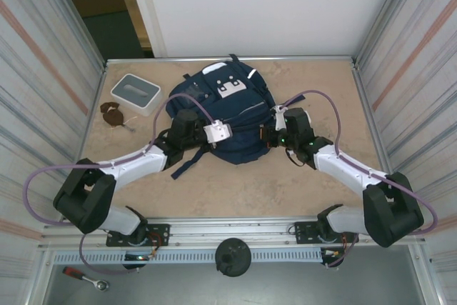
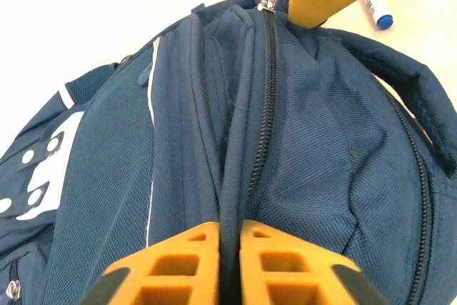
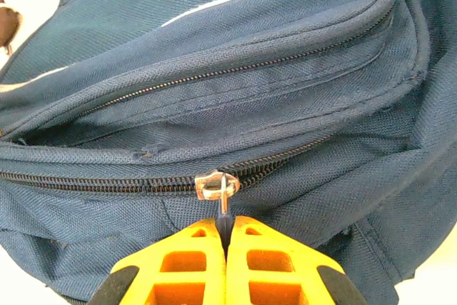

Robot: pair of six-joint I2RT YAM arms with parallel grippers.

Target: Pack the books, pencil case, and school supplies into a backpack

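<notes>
The tan table (image 1: 250, 183) carries the navy backpack (image 1: 228, 108) at its middle, lying flat with the grey patch facing up and an arm reaching in from each side. What is inside it is hidden, as the zips that show run closed.

The left gripper (image 2: 228, 248) has its orange fingers pressed together on a raised fold of the backpack, seemingly the fabric ridge beside the zip. The right gripper (image 3: 226, 248) is squeezed tight on the metal zipper pull (image 3: 218, 185), its tab dropping between the fingertips.

A white-and-grey box (image 1: 136, 93) sits near the table's far left corner, apart from the backpack. Its contents cannot be made out.

The left wrist view adds a white marker (image 2: 376, 12) with a blue cap, lying on the table just beyond the backpack's edge.
</notes>
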